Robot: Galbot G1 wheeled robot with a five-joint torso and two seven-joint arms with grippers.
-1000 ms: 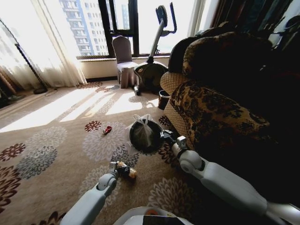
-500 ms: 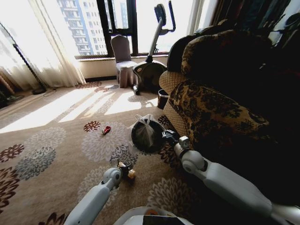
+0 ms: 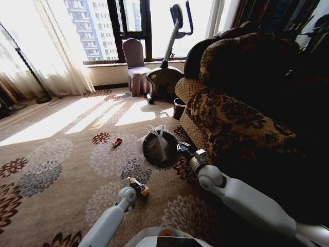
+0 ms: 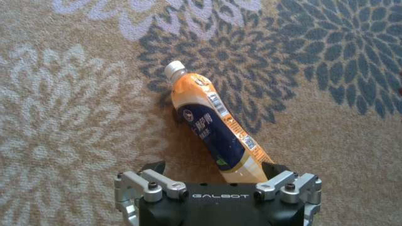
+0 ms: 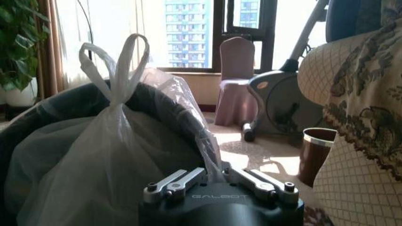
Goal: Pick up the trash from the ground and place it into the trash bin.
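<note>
An orange bottle (image 4: 217, 136) with a white cap and dark blue label lies on the flowered carpet. My left gripper (image 4: 217, 182) hangs open just over its base, one finger on each side; both show low in the head view, bottle (image 3: 141, 189) and gripper (image 3: 132, 183). The trash bin (image 3: 158, 150), black with a crinkled translucent liner, stands beside the sofa. My right gripper (image 3: 181, 150) is shut on its rim (image 5: 207, 160). A white plastic bag (image 5: 119, 70) with knotted handles sticks up out of the bin. A small red scrap (image 3: 117, 142) lies farther left on the carpet.
A patterned sofa (image 3: 241, 118) walls off the right side. A brown wastebasket (image 3: 179, 108) stands beyond the bin, also in the right wrist view (image 5: 316, 153). An exercise bike (image 3: 165, 77) and covered chair (image 3: 135, 66) stand by the window. Open carpet lies to the left.
My left arm has swung to the right and its gripper hangs open over the bottle, which still lies on the carpet. The right gripper stays on the bin rim.
</note>
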